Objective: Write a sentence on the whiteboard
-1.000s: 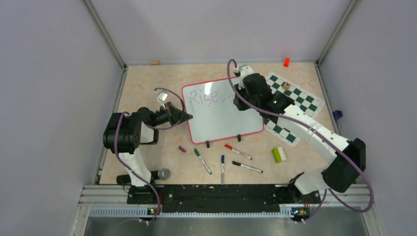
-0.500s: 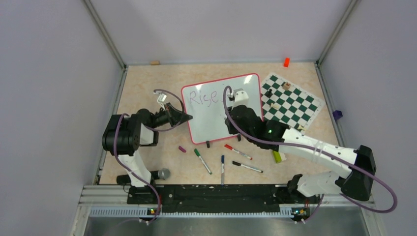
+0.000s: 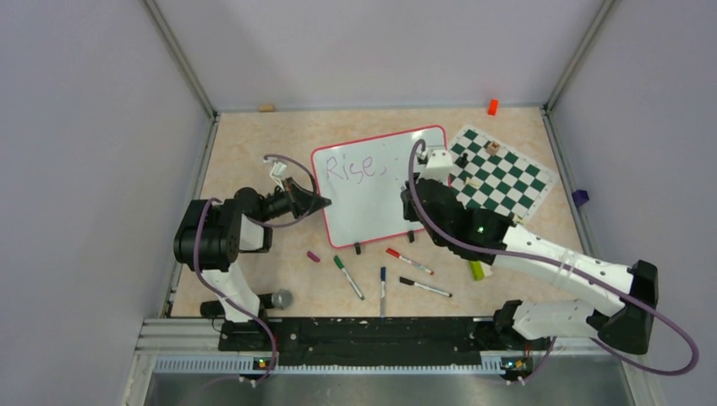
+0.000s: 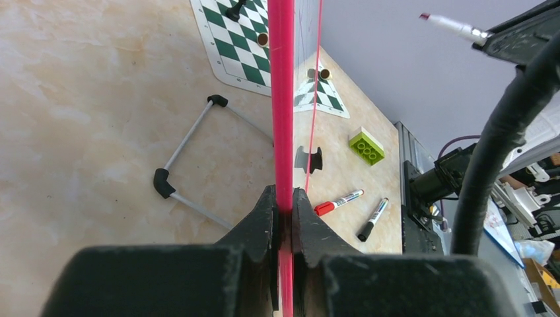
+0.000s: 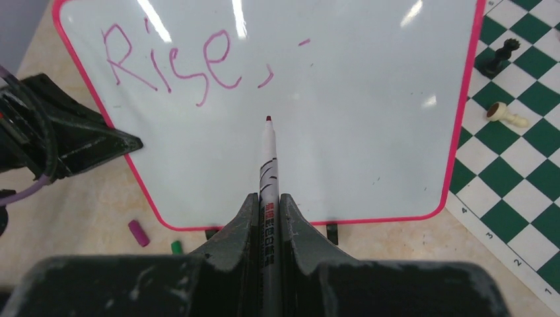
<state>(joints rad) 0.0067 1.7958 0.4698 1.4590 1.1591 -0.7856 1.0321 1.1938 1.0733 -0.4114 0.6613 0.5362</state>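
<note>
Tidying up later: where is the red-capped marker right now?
In the top view the red-capped marker lies just in front of the whiteboard, by its right foot, beside the black marker.

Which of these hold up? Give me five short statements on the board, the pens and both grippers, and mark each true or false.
1. The left gripper is clamped on the whiteboard at its red rim. True.
2. The right gripper holds a marker with its tip pointing at the board. True.
3. The sentence is finished. False: only "Rise," and a short dash are written.
4. The chess mat lies on the left arm's side of the board. False: it lies on the right arm's side.
5. Loose markers lie on the table in front of the board. True.
</note>
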